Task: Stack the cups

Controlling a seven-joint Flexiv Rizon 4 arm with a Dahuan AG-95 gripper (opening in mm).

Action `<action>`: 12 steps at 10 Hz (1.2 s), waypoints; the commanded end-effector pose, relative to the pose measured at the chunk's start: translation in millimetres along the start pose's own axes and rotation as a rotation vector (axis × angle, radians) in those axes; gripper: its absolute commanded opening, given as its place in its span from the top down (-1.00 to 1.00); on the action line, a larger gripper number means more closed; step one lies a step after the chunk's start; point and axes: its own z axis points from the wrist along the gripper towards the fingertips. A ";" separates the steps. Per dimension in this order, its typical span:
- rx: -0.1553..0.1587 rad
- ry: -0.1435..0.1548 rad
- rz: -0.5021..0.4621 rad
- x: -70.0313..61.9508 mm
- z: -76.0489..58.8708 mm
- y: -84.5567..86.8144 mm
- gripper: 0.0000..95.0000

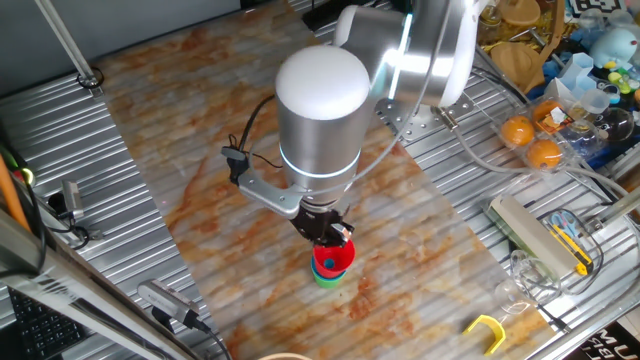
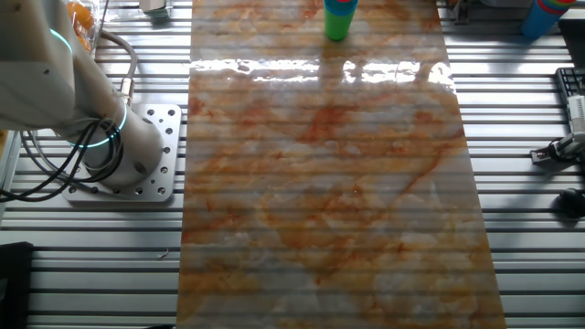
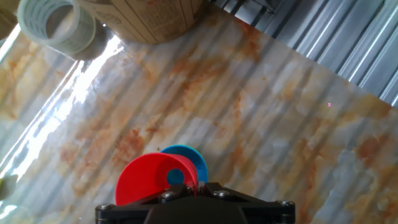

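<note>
Fixed view 1: arm over the marbled mat (image 1: 200,150), gripper (image 1: 325,232) pointing down at the cup stack near the mat's front edge. Red cup (image 1: 334,259) is uppermost in the stack, blue cup (image 1: 322,272) shows as a thin band beneath it, green cup (image 1: 328,282) at the bottom, standing on the mat. Gripper fingers sit at the red cup's rim; looks clamped on it, but contact is partly hidden by the wrist.

Hand view: red cup (image 3: 149,180) tilted, mouth toward cam, rim up against the gripper body (image 3: 193,208). Blue cup (image 3: 189,163) just behind it. Tape roll (image 3: 56,25) and a cardboard tub (image 3: 149,18) at the far end of the mat.

Other fixed view: only the stack's lower part visible at the top edge, green (image 2: 336,27) lowest; arm base (image 2: 119,151) left of the mat.
</note>
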 end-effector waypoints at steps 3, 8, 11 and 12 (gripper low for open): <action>-0.001 0.000 -0.004 4.1 2.1 -2.3 1.00; 0.000 -0.006 -0.018 2.5 6.4 -4.7 1.00; 0.001 -0.008 -0.027 1.6 8.4 -3.7 0.60; 0.001 -0.009 -0.028 1.6 8.5 -3.7 0.60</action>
